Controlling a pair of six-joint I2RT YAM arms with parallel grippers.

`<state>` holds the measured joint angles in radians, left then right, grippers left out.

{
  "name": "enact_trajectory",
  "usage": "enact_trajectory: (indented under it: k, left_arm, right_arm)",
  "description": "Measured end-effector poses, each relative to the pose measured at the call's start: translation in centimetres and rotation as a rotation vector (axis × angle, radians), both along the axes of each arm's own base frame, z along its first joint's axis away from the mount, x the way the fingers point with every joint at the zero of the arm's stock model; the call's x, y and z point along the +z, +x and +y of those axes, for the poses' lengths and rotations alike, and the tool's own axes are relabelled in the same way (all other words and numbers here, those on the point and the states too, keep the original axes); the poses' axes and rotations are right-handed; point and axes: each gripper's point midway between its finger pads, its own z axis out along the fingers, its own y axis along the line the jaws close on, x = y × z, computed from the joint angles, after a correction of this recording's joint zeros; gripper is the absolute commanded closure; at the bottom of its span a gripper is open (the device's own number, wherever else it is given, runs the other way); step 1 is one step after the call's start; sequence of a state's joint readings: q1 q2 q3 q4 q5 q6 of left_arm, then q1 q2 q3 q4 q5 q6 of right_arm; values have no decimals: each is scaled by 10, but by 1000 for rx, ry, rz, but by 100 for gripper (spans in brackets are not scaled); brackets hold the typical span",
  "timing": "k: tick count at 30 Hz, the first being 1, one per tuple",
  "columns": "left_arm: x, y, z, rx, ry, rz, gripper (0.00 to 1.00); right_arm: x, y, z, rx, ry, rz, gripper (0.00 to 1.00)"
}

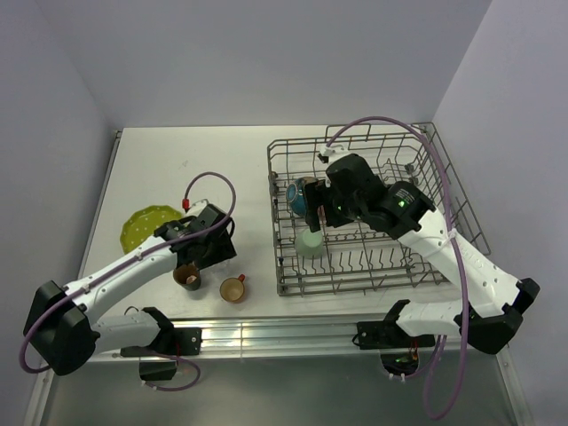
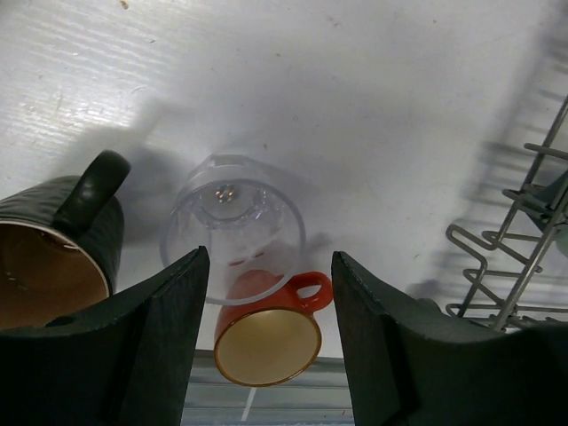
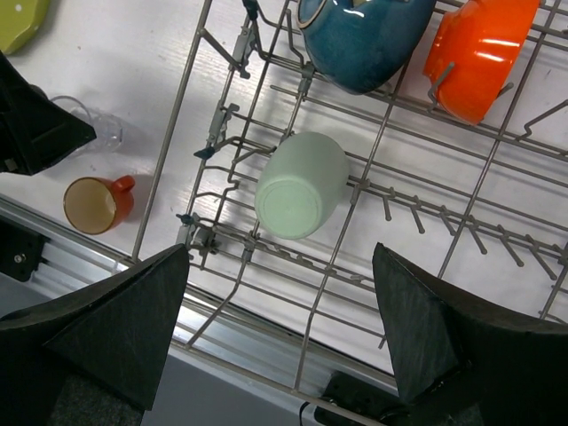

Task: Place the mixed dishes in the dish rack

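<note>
Down from above and behind the arm bases (image 1: 62,330): whole table (image 1: 177,151), dish rack (image 1: 373,263). From left wrist, close over clear glass (image 2: 232,226) and small orange cup (image 2: 266,335). From right wrist, higher over the rack, same small orange cup (image 3: 98,202) at left.

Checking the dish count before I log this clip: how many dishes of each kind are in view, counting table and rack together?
Bowls: 2, blue bowl and orange bowl
Cups and mugs: 3, green cup, brown mug, orange cup
Glasses: 1, glass
Plates: 1, plate
Total: 7
</note>
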<state>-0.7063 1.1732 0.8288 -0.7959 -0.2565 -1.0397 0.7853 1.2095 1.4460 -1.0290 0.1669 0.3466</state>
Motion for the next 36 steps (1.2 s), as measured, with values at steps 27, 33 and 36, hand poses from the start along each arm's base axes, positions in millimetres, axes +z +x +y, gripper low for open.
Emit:
enact_trajectory:
  k: [27, 33, 36]
  left_arm:
    - [20, 47, -26, -5, 67, -16, 100]
    - [148, 53, -47, -74, -230, -313, 100]
    - [215, 31, -52, -146, -459, -491, 100]
  right_arm:
    - [7, -9, -12, -7, 21, -29, 9]
    - [10, -22, 8, 94, 179, 36, 9]
    - [20, -32, 22, 163, 325, 64, 9]
